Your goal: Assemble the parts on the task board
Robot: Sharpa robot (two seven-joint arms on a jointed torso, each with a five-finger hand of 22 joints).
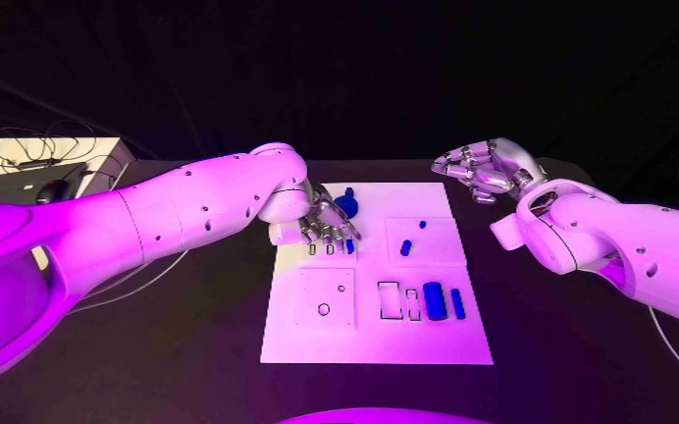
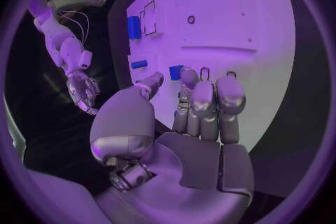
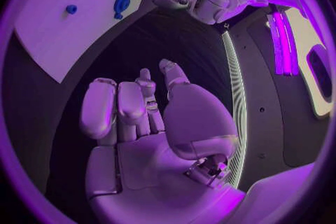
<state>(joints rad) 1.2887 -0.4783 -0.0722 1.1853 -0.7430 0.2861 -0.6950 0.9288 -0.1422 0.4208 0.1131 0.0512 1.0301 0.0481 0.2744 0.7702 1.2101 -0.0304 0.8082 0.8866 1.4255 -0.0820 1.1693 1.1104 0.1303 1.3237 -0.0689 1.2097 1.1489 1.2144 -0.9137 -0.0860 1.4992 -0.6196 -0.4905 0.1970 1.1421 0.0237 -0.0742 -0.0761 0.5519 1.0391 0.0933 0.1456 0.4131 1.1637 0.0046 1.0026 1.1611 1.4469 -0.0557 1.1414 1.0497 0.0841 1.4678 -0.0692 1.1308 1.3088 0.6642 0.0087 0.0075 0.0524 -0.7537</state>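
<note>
I'm holding my left arm (image 1: 156,213) in from the table's left edge, reaching across to the far left part of the task board (image 1: 375,336). My left hand (image 1: 323,226) is pointing palm down there, its fingers (image 2: 203,98) lying side by side with their tips hovering over the white plate, the thumb (image 2: 150,85) angled out beside them. I can't tell whether anything is pinched under those fingertips. My right arm (image 1: 595,238) is coming in from the table's right edge, and my right hand (image 1: 483,169) is hovering off the board's far right corner, above the dark table, fingers curled loosely inward and holding nothing.
</note>
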